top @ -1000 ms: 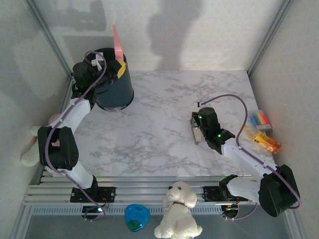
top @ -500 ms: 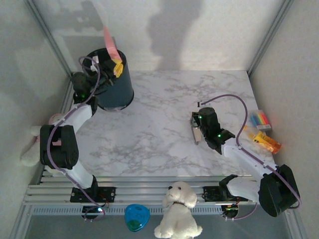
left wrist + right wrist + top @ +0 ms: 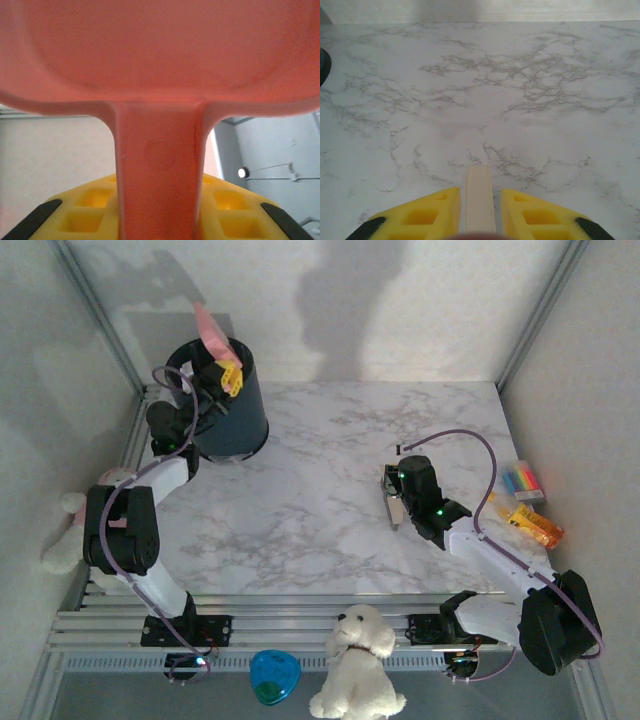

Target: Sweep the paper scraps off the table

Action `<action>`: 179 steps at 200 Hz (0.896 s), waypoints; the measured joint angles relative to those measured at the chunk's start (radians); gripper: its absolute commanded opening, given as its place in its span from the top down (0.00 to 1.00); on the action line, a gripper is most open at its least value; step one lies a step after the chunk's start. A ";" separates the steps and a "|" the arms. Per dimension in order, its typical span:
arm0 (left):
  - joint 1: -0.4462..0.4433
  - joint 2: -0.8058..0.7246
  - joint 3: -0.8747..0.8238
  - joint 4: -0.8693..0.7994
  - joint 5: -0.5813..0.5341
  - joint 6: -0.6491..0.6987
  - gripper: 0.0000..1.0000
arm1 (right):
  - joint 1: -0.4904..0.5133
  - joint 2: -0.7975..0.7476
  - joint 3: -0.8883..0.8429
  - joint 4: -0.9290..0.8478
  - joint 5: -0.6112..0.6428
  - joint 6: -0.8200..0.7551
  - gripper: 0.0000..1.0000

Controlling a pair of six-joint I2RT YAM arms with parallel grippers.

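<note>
marble table (image 3: 300, 505) bears a dark bin (image 3: 242, 428) at its far-left corner.

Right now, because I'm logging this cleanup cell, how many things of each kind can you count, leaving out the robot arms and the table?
dark bin: 1
pink dustpan: 1
pale stick: 1
plush toys: 2 (white dog, pale one by the left rail)
striped block: 1
orange bottle-like toy: 1
blue heart-shaped piece: 1
Total: 8

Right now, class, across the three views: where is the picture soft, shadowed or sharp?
Left wrist: the pink dustpan sits very close and looks soft; top external: broad soft shadows fall on the back wall; right wrist: the table shows crisp veins, evenly lit.
</note>
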 measured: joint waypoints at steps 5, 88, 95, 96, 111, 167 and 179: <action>0.000 0.003 -0.006 0.013 -0.007 -0.014 1.00 | 0.000 0.000 0.000 0.000 0.000 0.000 1.00; 0.000 0.011 -0.028 0.067 -0.051 -0.053 1.00 | 0.000 0.001 0.000 0.000 -0.002 0.003 1.00; 0.000 0.009 -0.028 0.055 -0.052 -0.038 1.00 | 0.000 0.001 0.000 0.000 -0.002 0.003 1.00; 0.000 0.009 -0.028 0.053 -0.052 -0.037 1.00 | 0.000 0.001 0.000 0.000 -0.002 0.003 1.00; 0.000 -0.005 -0.027 -0.005 -0.051 0.016 1.00 | 0.000 0.001 0.000 0.000 -0.002 0.003 1.00; -0.011 -0.125 0.099 -0.488 -0.049 0.404 1.00 | 0.000 0.001 0.000 0.001 -0.002 0.003 1.00; -0.016 -0.149 0.139 -0.593 -0.056 0.497 1.00 | 0.000 0.001 0.000 0.001 -0.002 0.003 1.00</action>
